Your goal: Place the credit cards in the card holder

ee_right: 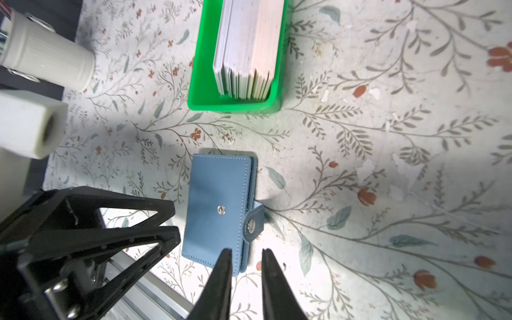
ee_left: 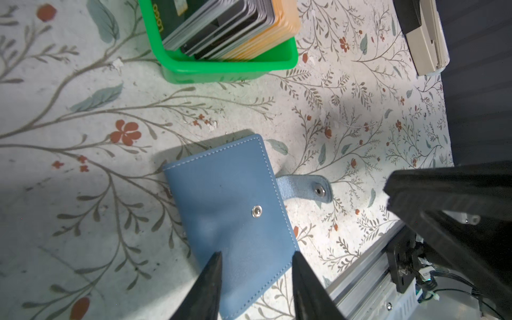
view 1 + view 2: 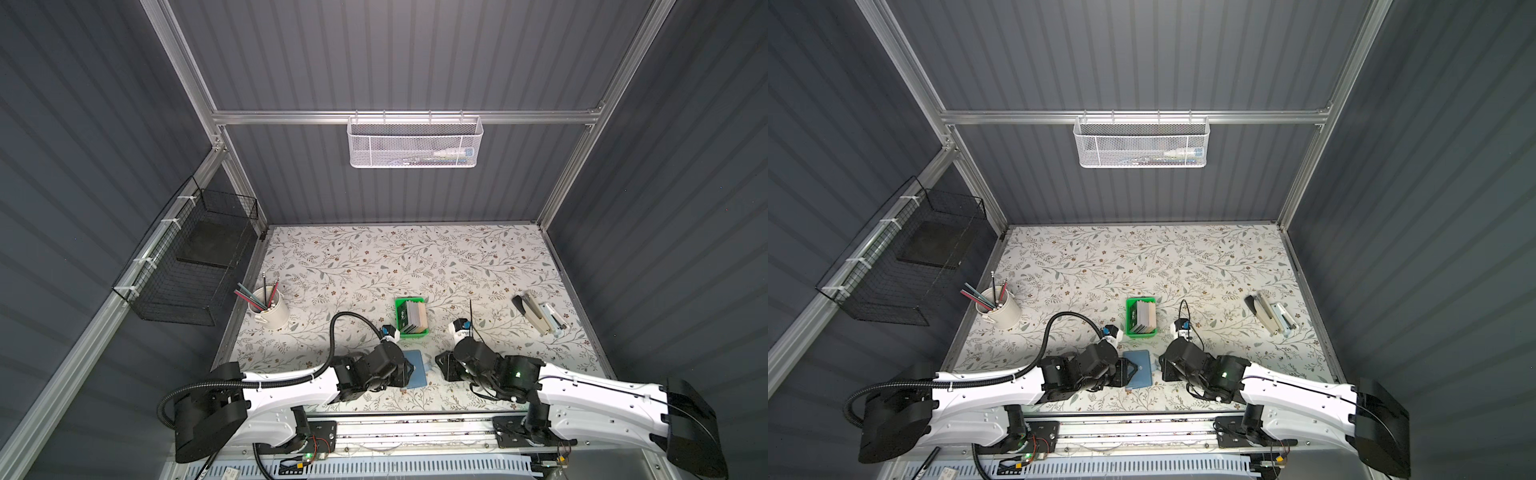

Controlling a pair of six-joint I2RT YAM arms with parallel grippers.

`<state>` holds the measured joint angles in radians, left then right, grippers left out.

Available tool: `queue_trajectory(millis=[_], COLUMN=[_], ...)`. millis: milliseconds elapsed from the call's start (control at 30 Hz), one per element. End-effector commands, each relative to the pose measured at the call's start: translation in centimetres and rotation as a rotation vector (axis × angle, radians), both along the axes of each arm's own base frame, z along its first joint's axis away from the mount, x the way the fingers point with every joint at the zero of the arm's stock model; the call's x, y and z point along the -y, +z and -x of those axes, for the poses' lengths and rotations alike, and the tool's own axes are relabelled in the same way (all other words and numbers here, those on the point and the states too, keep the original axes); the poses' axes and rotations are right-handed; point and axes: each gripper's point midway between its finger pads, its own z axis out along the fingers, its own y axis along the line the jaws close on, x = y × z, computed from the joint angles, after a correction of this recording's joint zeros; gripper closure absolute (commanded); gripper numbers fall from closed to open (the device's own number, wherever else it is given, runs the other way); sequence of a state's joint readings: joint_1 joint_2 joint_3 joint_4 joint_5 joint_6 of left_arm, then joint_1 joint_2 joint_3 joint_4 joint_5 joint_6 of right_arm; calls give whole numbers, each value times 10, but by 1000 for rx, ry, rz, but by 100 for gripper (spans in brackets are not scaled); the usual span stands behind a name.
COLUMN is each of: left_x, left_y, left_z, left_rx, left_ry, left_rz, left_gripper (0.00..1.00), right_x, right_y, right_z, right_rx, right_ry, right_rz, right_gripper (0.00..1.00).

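Note:
The card holder (image 3: 417, 368) (image 3: 1139, 369) lies shut on the table near the front edge, between my two grippers. It is blue, and its snap tab (image 2: 310, 188) (image 1: 253, 223) hangs undone off one side. The credit cards (image 3: 414, 316) (image 3: 1145, 316) stand on edge in a stack inside a green tray (image 2: 230, 66) (image 1: 232, 106) just behind it. My left gripper (image 2: 256, 253) is open, its fingertips over the holder's near corner. My right gripper (image 1: 246, 250) stands a little open over the holder's (image 1: 216, 205) tab-side edge. Neither holds anything.
A white cup of pencils (image 3: 270, 311) stands at the left and a stapler (image 3: 540, 318) at the right. A black wire basket (image 3: 187, 266) hangs on the left wall, a white mesh basket (image 3: 415, 141) on the back rail. The metal front rail (image 2: 360, 274) runs right beside the holder.

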<state>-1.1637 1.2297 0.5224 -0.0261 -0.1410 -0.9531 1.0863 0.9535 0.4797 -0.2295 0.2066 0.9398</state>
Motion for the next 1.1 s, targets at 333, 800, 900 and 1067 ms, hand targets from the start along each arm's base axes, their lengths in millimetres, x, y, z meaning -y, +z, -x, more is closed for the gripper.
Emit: queue_trajectory(millis=[333,800,900,1067], left_x=[-18,-10,-7,-5], left_y=[13,11,8,5], left_z=[3,-3,-2,0], left_rx=[19,21,5,-12], left_ry=[37,35,32,27], left_rz=[32,-7,-15,-23], left_gripper=[56,57,57,58], right_x=[3,-14,-19,-29], right_y=[18,29,28,30], right_z=[2,12,15,17], right_rx=[15,26,5,-39], right_ry=[17,131,149,180], right_rz=[21,-42,-82,-163], right_gripper=[73,72,72,72])
